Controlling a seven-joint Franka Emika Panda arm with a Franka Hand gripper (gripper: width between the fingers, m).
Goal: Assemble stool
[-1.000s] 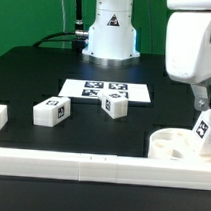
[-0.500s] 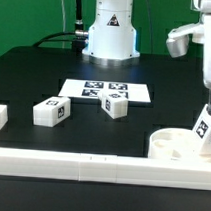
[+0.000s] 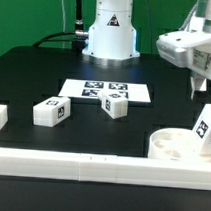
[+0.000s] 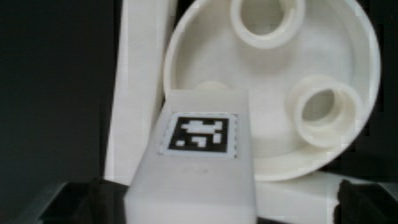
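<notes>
Progress check: I'm reading this as one leg of three in. The seat [image 3: 169,145] is lying socket-side up at the lower right of the exterior frame, up against the border rail [image 3: 80,164]. The mounted leg [image 3: 205,129] is standing in the seat at its right edge, leaning slightly, and I can't tell whether it is fully home. The wrist view is showing that same leg close up, with two empty sockets [image 4: 334,105] in the seat beside it. The other two legs are lying on the table [image 3: 25,69], well apart from the seat. The left loose leg [image 3: 51,111] is sitting left of centre, and the centre loose leg [image 3: 116,105] is sitting mid-frame, just below the marker board [image 3: 106,91]. The gripper [image 3: 199,88] is hovering above the mounted leg at the upper right, jaws apart, gripping nothing. Left to do: fetching and fitting both loose legs, and likely checking the first one's seating.
</notes>
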